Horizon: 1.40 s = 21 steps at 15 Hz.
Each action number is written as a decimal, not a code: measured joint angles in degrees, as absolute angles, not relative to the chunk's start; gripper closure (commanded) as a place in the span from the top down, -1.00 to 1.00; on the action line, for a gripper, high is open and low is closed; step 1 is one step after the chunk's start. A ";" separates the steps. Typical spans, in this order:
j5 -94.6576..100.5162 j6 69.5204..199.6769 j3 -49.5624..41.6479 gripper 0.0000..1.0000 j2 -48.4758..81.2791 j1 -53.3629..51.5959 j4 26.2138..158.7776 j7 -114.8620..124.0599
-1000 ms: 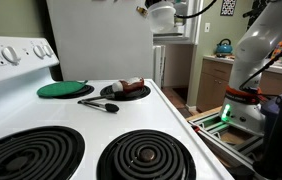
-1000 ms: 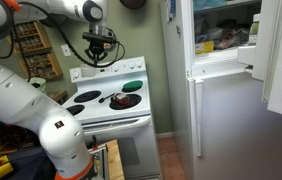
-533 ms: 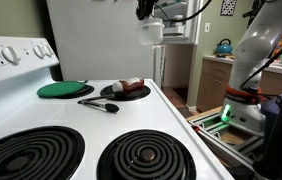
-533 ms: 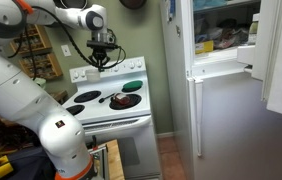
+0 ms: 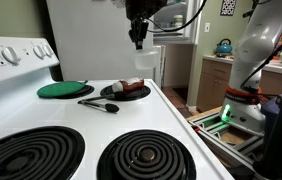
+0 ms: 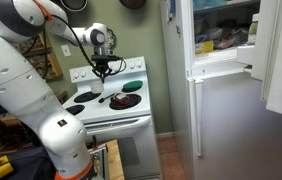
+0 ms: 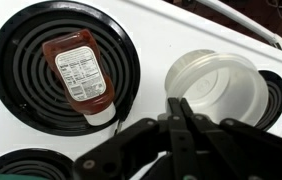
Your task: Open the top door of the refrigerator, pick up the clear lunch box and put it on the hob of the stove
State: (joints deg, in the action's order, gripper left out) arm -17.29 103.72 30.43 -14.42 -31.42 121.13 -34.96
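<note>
One lunch box (image 5: pixel 146 58) hangs from the pincer (image 5: pixel 138 42), clenched on its rim, above the hob (image 5: pixel 169 108); the drop lies straight down.

In an exterior view, the front coil burners (image 5: pixel 146 157) at the bottom of the frame are left bare, with open air above them. At mid-frame the back of the hob (image 5: pixel 169 118) is taken up by a green disc (image 5: pixel 65 89), a black utensil (image 5: pixel 99 104) and a sauce bottle (image 5: pixel 131 87) laid on a rear burner. Passage behind is closed off by the refrigerator (image 5: pixel 101 40) side at upper centre and the knob panel (image 5: pixel 16 55) at left. Clear air is seen between the bottle and the clear lunch box (image 5: pixel 145 57), held above and slightly right of it.
</note>
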 measured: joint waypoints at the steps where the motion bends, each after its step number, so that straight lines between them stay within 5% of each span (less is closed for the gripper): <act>1: -17.29 103.97 30.42 -0.95 -13.84 -31.60 121.22 -34.96; 20: -7.88 107.03 34.04 -0.99 1.42 -37.54 120.34 -38.53; 21: -6.32 107.04 34.38 -0.70 2.40 -37.90 119.98 -38.46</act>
